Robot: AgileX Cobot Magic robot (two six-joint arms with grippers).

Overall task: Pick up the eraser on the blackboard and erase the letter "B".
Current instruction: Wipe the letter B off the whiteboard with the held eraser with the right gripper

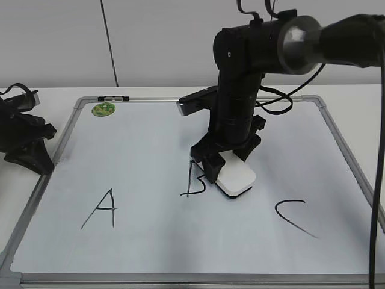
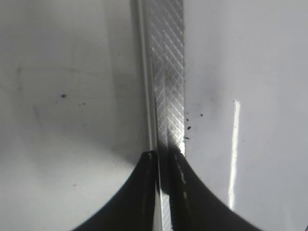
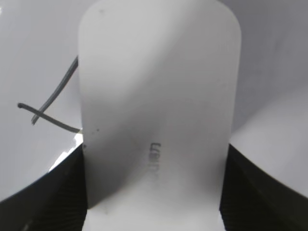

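Observation:
The blackboard is a white dry-erase board with a grey frame, lying flat. The letter "B" stands at its middle. My right gripper is shut on the white eraser, which rests on the board and touches the right side of the "B". In the right wrist view the eraser fills the frame between the two dark fingers, with strokes of the "B" at its left. My left gripper rests at the board's left edge, shut over the frame.
A black "A" is at the board's left and a black "C" at its right. A small green round magnet sits at the far left corner. The right arm stands over the board's middle.

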